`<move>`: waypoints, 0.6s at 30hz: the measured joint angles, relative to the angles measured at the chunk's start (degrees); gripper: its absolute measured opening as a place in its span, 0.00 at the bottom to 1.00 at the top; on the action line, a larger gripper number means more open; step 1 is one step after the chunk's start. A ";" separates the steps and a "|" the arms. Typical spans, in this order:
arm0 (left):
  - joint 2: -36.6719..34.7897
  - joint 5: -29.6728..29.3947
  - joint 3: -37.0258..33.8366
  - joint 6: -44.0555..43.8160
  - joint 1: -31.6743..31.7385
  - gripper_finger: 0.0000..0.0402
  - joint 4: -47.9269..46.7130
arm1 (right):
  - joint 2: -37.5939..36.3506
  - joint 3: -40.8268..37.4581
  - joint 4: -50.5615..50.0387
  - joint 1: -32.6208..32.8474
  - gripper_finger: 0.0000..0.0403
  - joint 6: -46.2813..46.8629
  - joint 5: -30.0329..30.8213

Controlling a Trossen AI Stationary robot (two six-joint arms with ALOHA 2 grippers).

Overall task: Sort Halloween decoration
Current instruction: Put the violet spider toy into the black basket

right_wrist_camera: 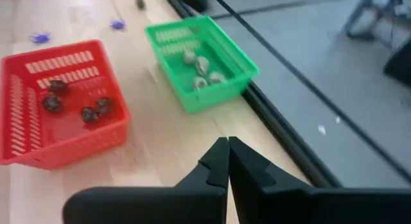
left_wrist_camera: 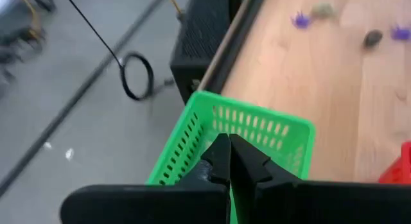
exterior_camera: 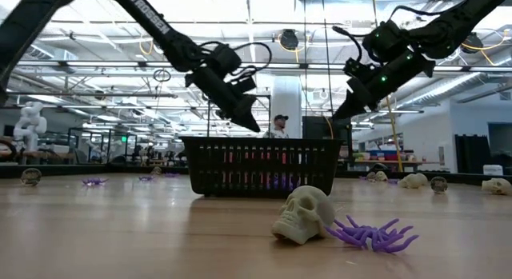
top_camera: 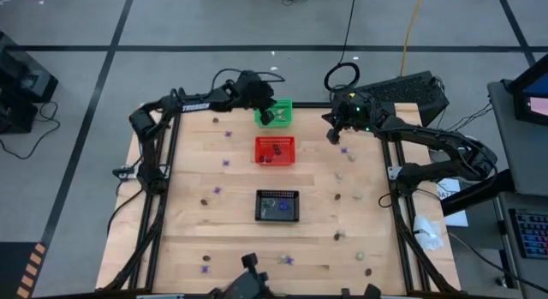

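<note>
Hovering over the green rectangular mesh basket (top_camera: 274, 112) at the table's far edge, the left gripper (top_camera: 267, 116) had its fingers pressed together with nothing visible between them. The right gripper (top_camera: 333, 134) hung above the wooden table (top_camera: 188, 230) beside the far right edge, fingers likewise together and empty.

Halloween decoration was split: pale cream trinkets (right_wrist_camera: 200, 71) sat in the green basket, dark brown trinkets (right_wrist_camera: 77, 106) in the red rectangular mesh basket (top_camera: 275, 150), purple ones (top_camera: 278, 206) in the black rectangular mesh basket (top_camera: 278, 206). Plenty were loose on the table, mostly on the right half and the near edge, including a cream skull (exterior_camera: 302, 214) touching a purple spider (exterior_camera: 372, 233) (closest to the low camera).

Handling, my read: all very light, probably hard plastic, not fragile. The skull looked rounded and likely slippery, so pinch across its sides, low, near the table. The spider's legs looked thin and possibly bendy; take the body, not a leg. Small size means tip alignment matters more than force.
</note>
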 joint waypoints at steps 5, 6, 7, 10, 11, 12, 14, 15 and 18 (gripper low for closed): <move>-6.75 -2.25 -12.24 -3.63 -1.54 0.00 12.36 | 0.28 0.02 -3.24 -2.46 0.00 4.28 0.05; -8.03 -2.84 -14.69 -4.09 -1.83 0.00 13.92 | 0.30 0.03 -3.77 -2.82 0.00 4.23 0.27; -8.95 -3.58 -16.66 -4.45 -2.11 0.00 16.09 | 0.53 0.47 -4.66 -3.33 0.00 4.05 0.84; -11.85 -4.58 -22.58 -4.61 -2.40 0.00 21.98 | 1.30 4.07 -11.09 -3.73 0.00 5.29 2.55; -12.42 -4.69 -23.97 -4.81 -2.40 0.00 24.43 | 1.68 5.42 -13.53 -3.67 0.00 5.43 3.63; -13.23 -4.81 -25.67 -5.04 -2.40 0.00 26.58 | 1.97 6.64 -16.79 -3.32 0.00 5.44 4.69; -14.66 -4.79 -28.43 -5.84 -2.36 0.00 27.91 | 2.97 8.59 -23.83 -2.26 0.00 5.65 6.11; -14.96 -4.79 -29.51 -5.90 -2.38 0.00 29.66 | 3.31 9.40 -26.72 -1.79 0.00 5.93 6.27; -16.12 -4.72 -31.88 -5.66 -2.33 0.00 30.39 | 3.25 10.95 -35.68 -0.51 0.03 8.39 6.03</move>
